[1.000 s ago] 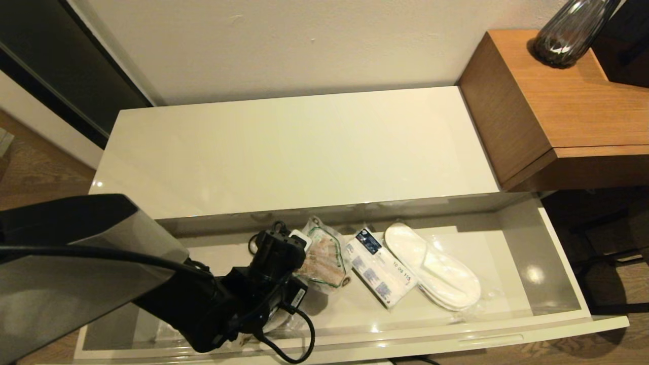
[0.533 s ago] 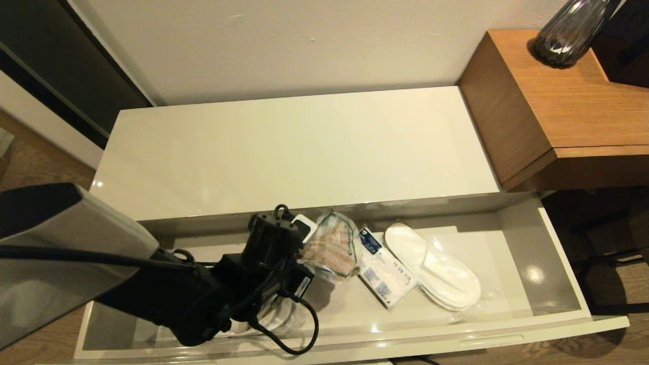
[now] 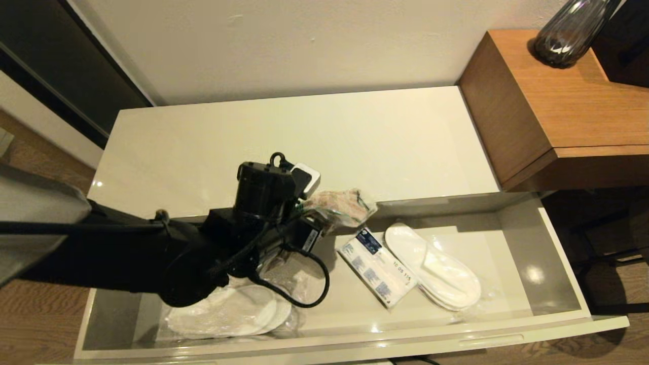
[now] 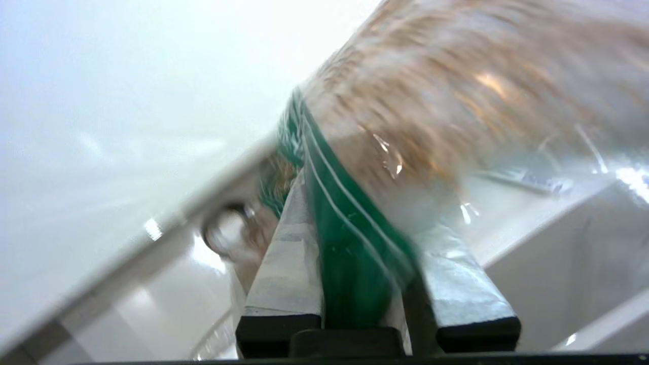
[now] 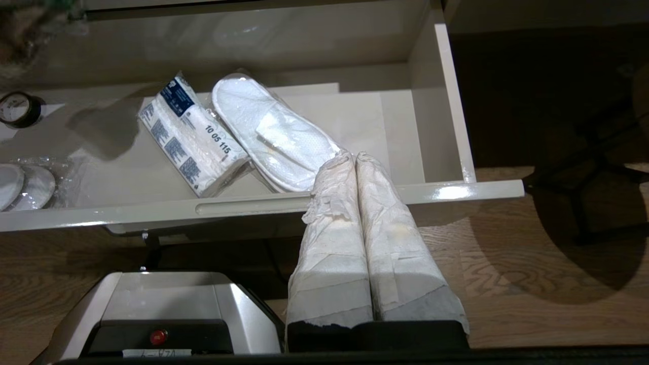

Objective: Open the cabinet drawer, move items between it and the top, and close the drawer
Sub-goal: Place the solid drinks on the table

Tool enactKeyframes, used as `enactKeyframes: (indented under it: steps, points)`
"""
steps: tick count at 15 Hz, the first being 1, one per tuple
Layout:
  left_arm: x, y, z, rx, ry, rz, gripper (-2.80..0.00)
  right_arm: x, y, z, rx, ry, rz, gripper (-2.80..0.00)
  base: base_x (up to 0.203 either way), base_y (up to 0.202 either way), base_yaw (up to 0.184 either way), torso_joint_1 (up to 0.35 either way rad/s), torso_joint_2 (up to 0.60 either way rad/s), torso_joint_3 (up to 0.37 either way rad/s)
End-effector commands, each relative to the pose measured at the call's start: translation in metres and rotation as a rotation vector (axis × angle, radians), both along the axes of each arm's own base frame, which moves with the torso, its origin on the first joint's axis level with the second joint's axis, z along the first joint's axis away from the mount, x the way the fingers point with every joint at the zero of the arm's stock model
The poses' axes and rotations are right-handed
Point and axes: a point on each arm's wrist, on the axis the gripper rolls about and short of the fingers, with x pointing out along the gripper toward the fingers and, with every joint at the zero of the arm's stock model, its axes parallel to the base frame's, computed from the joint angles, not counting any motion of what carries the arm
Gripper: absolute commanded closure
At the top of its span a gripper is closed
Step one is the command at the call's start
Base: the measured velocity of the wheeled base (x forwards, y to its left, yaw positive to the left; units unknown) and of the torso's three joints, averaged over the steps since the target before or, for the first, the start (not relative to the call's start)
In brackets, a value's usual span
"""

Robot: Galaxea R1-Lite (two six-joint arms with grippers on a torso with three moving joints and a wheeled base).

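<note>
Clamping the crinkly bag [image 3: 340, 207] by its green band, the left gripper [image 3: 310, 204] holds it above the cabinet drawer's [image 3: 512, 338] back edge, the top [image 3: 284, 142] lying just beyond; right gripper [image 5: 355, 167] fingers pressed together, empty, at the drawer's front.

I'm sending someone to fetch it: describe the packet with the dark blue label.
Look in the open cabinet drawer. Right of the middle, a white rectangular packet lies flat and aslant on the drawer floor, against the white slippers on its right. It alone bears a dark blue label and the printed digits 10 05 115.
</note>
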Motion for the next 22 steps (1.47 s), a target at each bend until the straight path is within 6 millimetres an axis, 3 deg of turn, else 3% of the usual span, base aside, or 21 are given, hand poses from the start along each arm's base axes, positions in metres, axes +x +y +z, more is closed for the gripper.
enactKeyframes:
  steps: [1, 6, 11, 13, 15, 17, 20, 22]
  points:
    - [0.002, -0.001, 0.035, -0.054, -0.064, 0.004, 0.00, 0.000, 0.000, 0.000, -0.001, 0.003, 0.002, 0.00, 0.000, 0.000, 0.000, 0.000, 0.00, 0.000]
    - [0.005, -0.003, 0.102, -0.132, -0.106, 0.022, 0.00, 0.000, 0.000, 0.000, -0.001, 0.004, 0.002, 0.00, 0.000, 0.000, 0.000, 0.000, 0.00, 0.000]
    - [0.006, -0.002, 0.142, -0.194, -0.122, 0.039, 0.00, 0.000, 0.000, 0.000, -0.001, 0.004, 0.002, 0.00, 0.000, 0.000, 0.000, 0.000, 0.00, 0.000]
    - [0.021, 0.003, 0.149, -0.198, -0.135, 0.094, 0.00, 0.000, 0.000, 0.000, -0.001, 0.004, 0.002, 0.00, 0.000, 0.000, 0.000, 0.000, 0.00, 0.000]
    - [0.053, 0.015, 0.147, -0.192, -0.154, 0.177, 0.00, 0.000, 0.000, 0.000, -0.001, 0.004, 0.003, 0.00, 0.000, 0.000, 0.000, 0.000, 0.00, 0.000]
    - [0.095, 0.043, 0.132, -0.138, -0.167, 0.291, 0.00, 0.000, 0.000, 0.000, -0.001, 0.004, 0.002, 0.00, 0.000, 0.000, 0.000, 0.000, 0.00, 0.000]
    - [0.158, 0.102, 0.088, -0.018, -0.164, 0.486, 0.00, 0.000, 0.000, 0.000, -0.001, 0.004, 0.003, 0.00, 0.000, 0.000, 0.000, 0.000, 0.00, 0.000]
    - [0.181, 0.126, 0.061, 0.050, -0.151, 0.598, 0.00, 0.000, 0.000, 0.000, -0.001, 0.004, 0.002, 0.00, 0.000, 0.000, 0.000, 0.000, 0.00, 0.000]
